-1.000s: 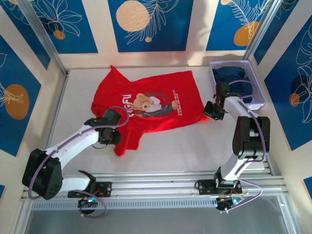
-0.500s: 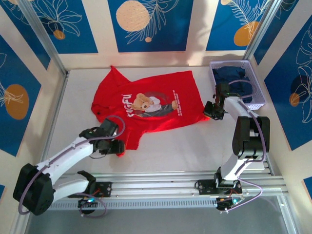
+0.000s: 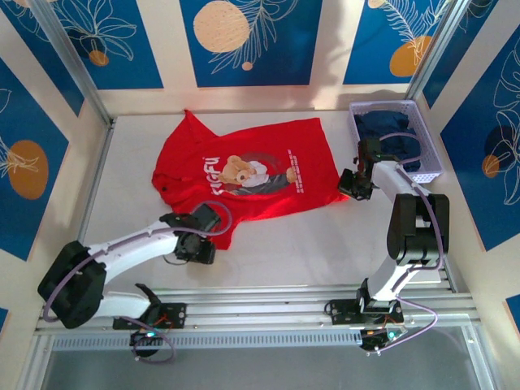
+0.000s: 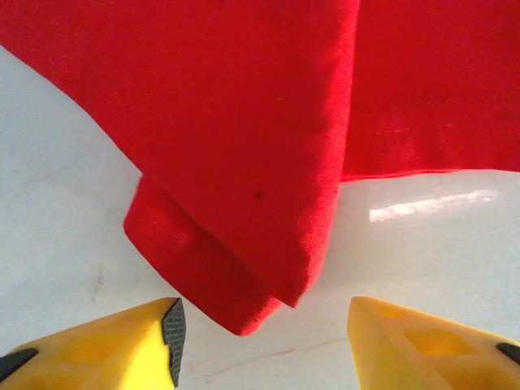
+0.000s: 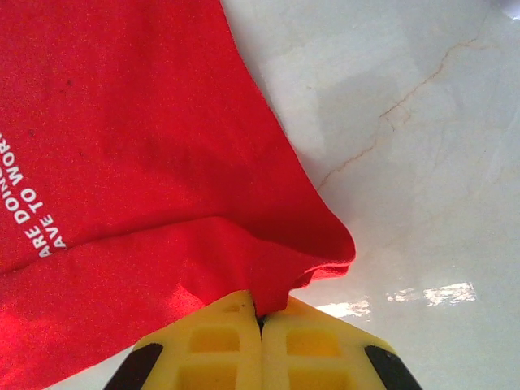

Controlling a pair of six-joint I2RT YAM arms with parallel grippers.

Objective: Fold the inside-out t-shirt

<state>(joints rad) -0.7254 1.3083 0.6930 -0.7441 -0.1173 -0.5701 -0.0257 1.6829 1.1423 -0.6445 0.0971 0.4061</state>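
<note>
Right fingers [image 5: 218,341] clamp hem, left fingers [image 4: 106,345] spread; t-shirt [image 3: 252,140] lies crosswise, collar left.

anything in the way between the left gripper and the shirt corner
Nothing visible: the open left gripper faces the near corner of the t-shirt, with only bare table between them.

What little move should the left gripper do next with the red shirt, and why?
Probably ease the left gripper forward and close it on the near corner of the bright red cloth t-shirt. Its jaws stand open with that folded corner just ahead between them, not yet pinched, while the right gripper is shut on another corner.
</note>
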